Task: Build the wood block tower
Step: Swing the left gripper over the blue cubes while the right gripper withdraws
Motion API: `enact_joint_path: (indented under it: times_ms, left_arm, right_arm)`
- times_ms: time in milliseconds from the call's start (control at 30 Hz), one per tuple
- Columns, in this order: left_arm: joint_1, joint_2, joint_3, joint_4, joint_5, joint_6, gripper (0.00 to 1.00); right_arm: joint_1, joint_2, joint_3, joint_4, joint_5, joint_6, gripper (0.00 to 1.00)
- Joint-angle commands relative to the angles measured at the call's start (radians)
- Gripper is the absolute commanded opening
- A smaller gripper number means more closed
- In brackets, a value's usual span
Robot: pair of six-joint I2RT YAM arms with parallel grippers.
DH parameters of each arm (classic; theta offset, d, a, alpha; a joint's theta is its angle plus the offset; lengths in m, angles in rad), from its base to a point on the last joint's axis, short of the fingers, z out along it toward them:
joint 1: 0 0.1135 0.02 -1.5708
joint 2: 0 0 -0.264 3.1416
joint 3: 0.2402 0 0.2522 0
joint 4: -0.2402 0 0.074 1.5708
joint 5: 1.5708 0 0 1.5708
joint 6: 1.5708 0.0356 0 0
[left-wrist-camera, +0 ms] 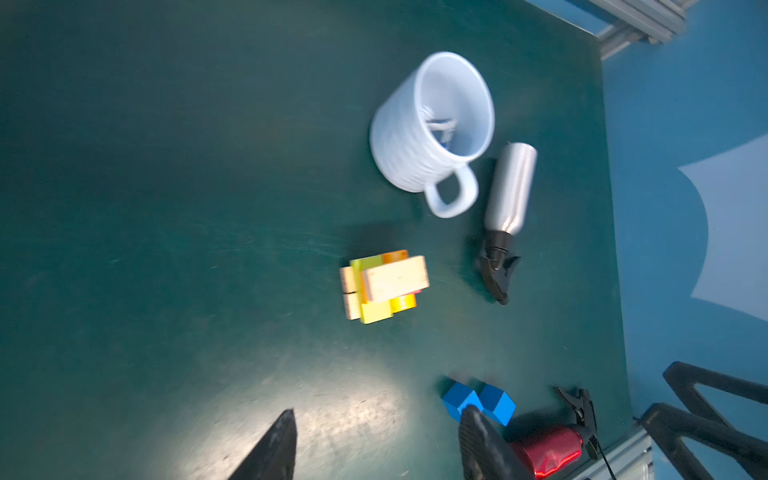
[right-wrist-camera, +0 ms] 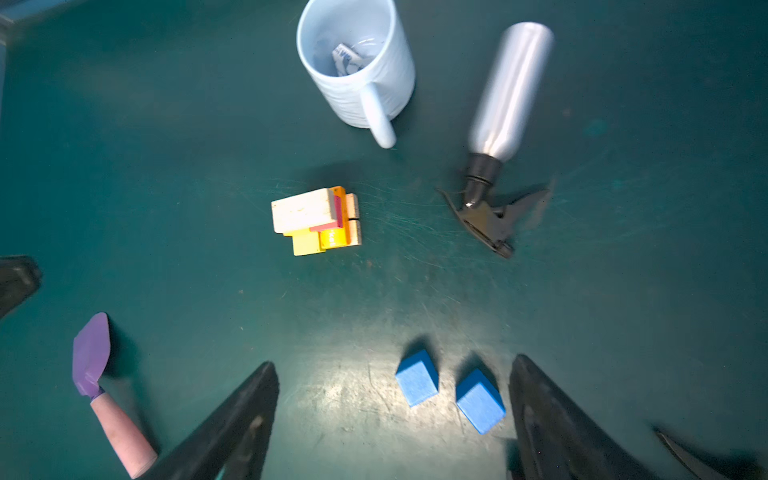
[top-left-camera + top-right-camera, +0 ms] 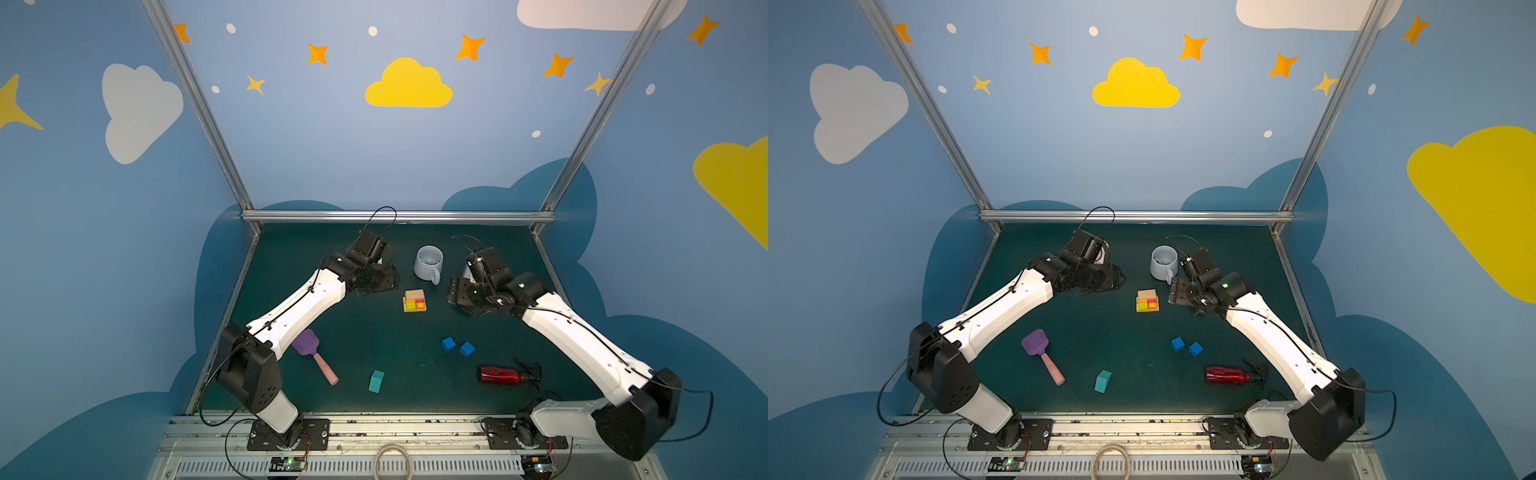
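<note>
**Both grippers spread and empty, tower part-built**

The left gripper (image 1: pixel 374 453) has its fingers (image 1: pixel 276 444) parted, with nothing between them. Ahead of their tips the tower (image 1: pixel 384 286) stands on the green table (image 1: pixel 166 208). It has tan bars lowest, yellow-green and orange pieces above them, and a tan block on top. Farther ahead of the tips is a white mug (image 1: pixel 428 124), and a silver spray bottle (image 1: pixel 511 187) lies beside its handle.

The right gripper (image 2: pixel 392 440) is likewise spread wide and holds nothing. Two blue cubes (image 2: pixel 417 377) (image 2: pixel 480 401) lie on the table just beside each other. They show in the gap between its fingers (image 2: pixel 241 415), and neither finger touches them. The tower is ahead of these tips too, with the mug beyond it. A purple spatula (image 2: pixel 99 382) lies outside one finger.

In both top views the teal house-shaped piece (image 3: pixel 376 381) (image 3: pixel 1102 381) lies alone, well apart from both pairs of fingers, between the spatula and a red bottle (image 3: pixel 500 375).
</note>
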Motion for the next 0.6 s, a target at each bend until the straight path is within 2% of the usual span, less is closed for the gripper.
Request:
enact_joint_path:
  times_ms: [0,300,567]
  left_arm:
    - [-0.054,0.058,0.056,-0.083,-0.046,0.031,0.63]
    - [-0.207,0.222,0.217,-0.203,-0.105,0.054,0.67]
    - [-0.288,0.374,0.310,-0.268,-0.103,0.051,0.71]
  right_arm:
    - [-0.020,-0.076,-0.074,0.038,0.022,0.027,0.85]
    - [-0.112,-0.291,-0.233,0.037,0.030,0.044,0.85]
    - [-0.191,-0.432,-0.329,0.031,0.014,0.047,0.85]
